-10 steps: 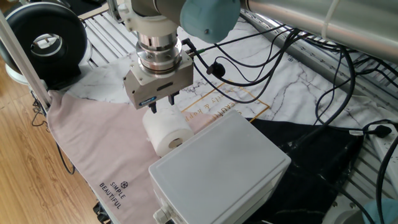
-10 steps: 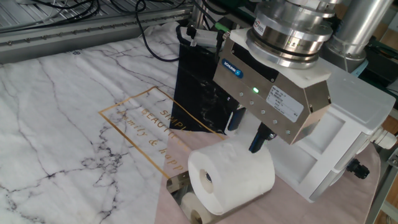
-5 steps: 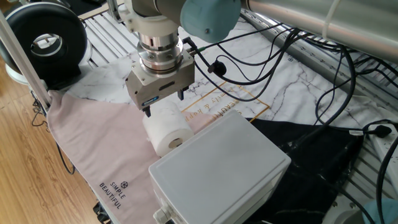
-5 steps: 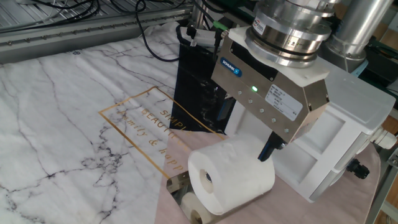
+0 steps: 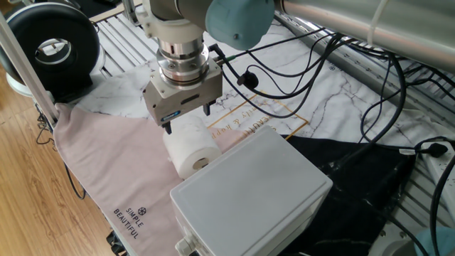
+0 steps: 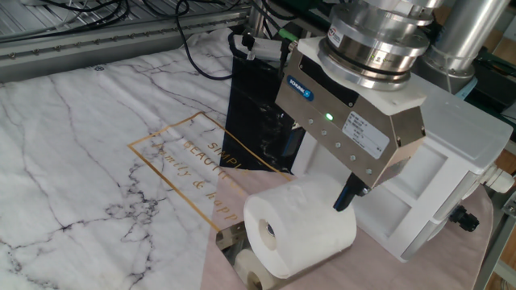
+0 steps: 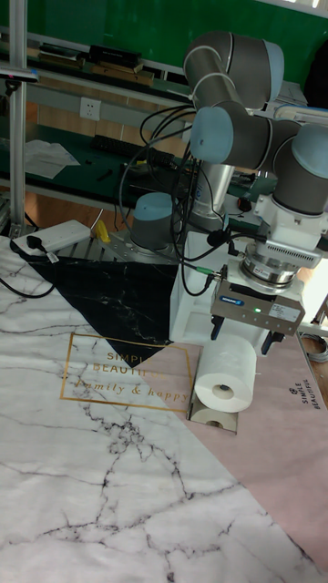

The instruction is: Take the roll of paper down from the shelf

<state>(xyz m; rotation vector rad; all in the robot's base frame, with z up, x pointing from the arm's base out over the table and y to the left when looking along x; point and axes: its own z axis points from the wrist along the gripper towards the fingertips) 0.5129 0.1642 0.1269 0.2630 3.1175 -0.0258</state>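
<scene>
The white roll of paper (image 5: 190, 148) lies on its side on the small chrome shelf (image 6: 231, 239), its hollow core facing outward (image 7: 223, 392). The shiny plate mirrors the roll's underside (image 7: 211, 418). My gripper (image 5: 187, 118) hangs straight above the roll, open. One dark finger (image 5: 168, 128) sits by one side of the roll and the other (image 5: 207, 109) by the opposite side. In the other fixed view my gripper (image 6: 318, 181) shows one finger (image 6: 345, 196) hanging beside the roll. In the tall fixed view my gripper (image 7: 241, 339) straddles the roll's top.
A large pale grey box (image 5: 250, 193) stands right against the roll. Pink cloth (image 5: 106, 171) lies on one side, marble-print cloth (image 6: 89, 153) and black cloth (image 6: 258, 121) on the others. Cables (image 5: 341, 64) cross the table behind, and a black round fan (image 5: 50, 46) sits at a corner.
One second ago the fingers stood close together over the roll; they have spread apart to either side of it. The roll has not moved.
</scene>
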